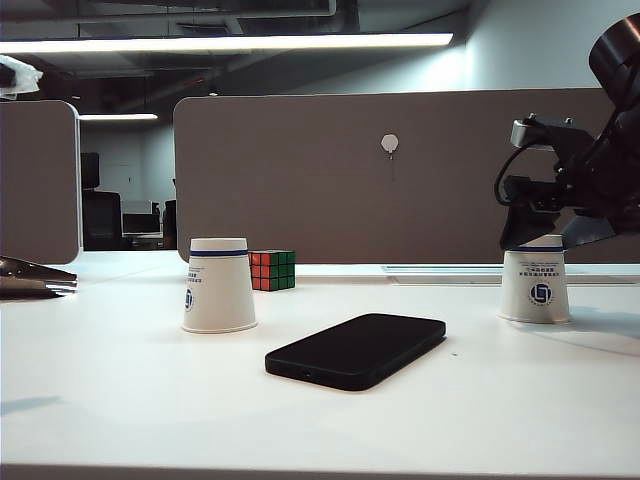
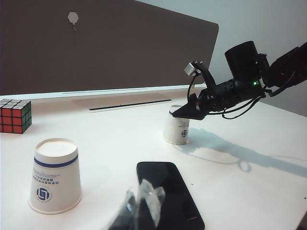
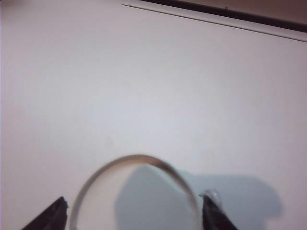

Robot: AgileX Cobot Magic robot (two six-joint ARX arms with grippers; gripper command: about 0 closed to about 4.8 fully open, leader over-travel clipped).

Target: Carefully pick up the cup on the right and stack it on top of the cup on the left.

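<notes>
A: Right cup (image 3: 136, 196) between right gripper (image 3: 136, 213) fingers (image 3: 50, 218), seen from above. Jaws spread wide, one either side of the upturned base. Touching or a hair off, can't tell. Not lifted.

B: Held?

A: Can't say held. Sits on table (image 1: 120, 380) in exterior view, rim flat down. Gripper (image 1: 545, 235) down over its top there, hiding the upper part of right cup (image 1: 536, 288).

B: Step?

A: Grasp stage, judged. Straddling, not yet clamped. Next: squeeze gently, thin paper wall, easy to crush or pop out. Then straight lift, carry across, lower over left cup (image 1: 218, 286).

B: Left cup position?

A: Upside down too, well apart from right cup, far side of table in exterior view. Phone (image 1: 357, 349) lying flat between the two, nearer the camera. Rubik's cube (image 1: 272, 270) just behind left cup. Carry path probably passes over or behind phone; needs height.

B: Left gripper?

A: Left gripper (image 2: 141, 208) low in its own wrist view, near phone (image 2: 168, 196), only blurry fingertips showing. Open or closed, can't tell. Nothing seen in it. Same view: left cup (image 2: 55, 177) close, right cup (image 2: 176, 130) further back under right gripper (image 2: 189, 111).

B: Risk?

A: Off-centre drop on left cup, knocking it over. Alignment first.
</notes>
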